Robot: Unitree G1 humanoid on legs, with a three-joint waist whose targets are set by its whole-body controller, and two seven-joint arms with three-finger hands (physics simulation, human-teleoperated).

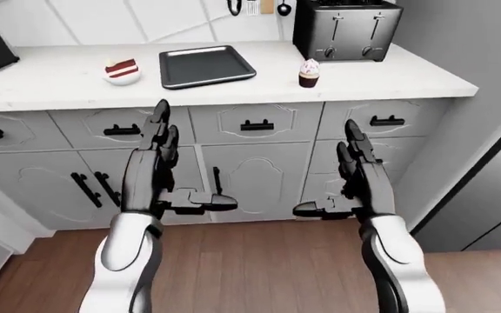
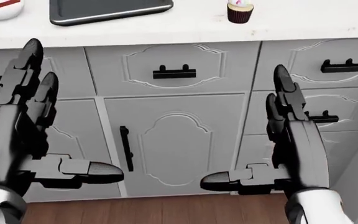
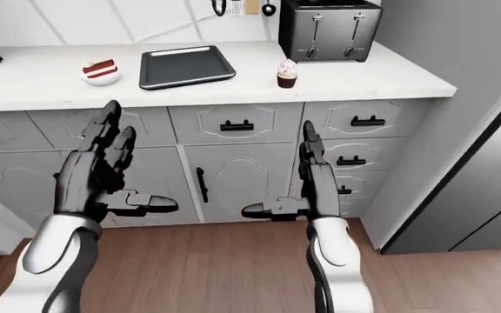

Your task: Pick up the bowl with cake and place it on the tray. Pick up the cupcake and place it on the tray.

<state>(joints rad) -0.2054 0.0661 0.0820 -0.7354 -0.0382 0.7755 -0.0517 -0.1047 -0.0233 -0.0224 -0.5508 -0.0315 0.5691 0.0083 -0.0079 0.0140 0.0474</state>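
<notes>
A white bowl with a red cake slice point(image 1: 121, 70) sits on the white counter point(image 1: 42, 85), left of a dark empty tray point(image 1: 206, 66). A cupcake point(image 1: 309, 73) with pink frosting stands right of the tray, near the counter's edge. It also shows at the top of the head view point(image 2: 240, 11). My left hand point(image 1: 159, 160) and right hand point(image 1: 351, 173) are raised before the cabinet doors, below the counter. Both are open and empty, fingers straight up, thumbs pointing inward.
A black toaster point(image 1: 346, 27) stands on the counter behind the cupcake. Grey drawers and doors with black handles point(image 2: 175, 72) fill the cabinet face. A grey tall panel point(image 1: 486, 163) stands at the right. The floor is brown wood point(image 1: 251, 267).
</notes>
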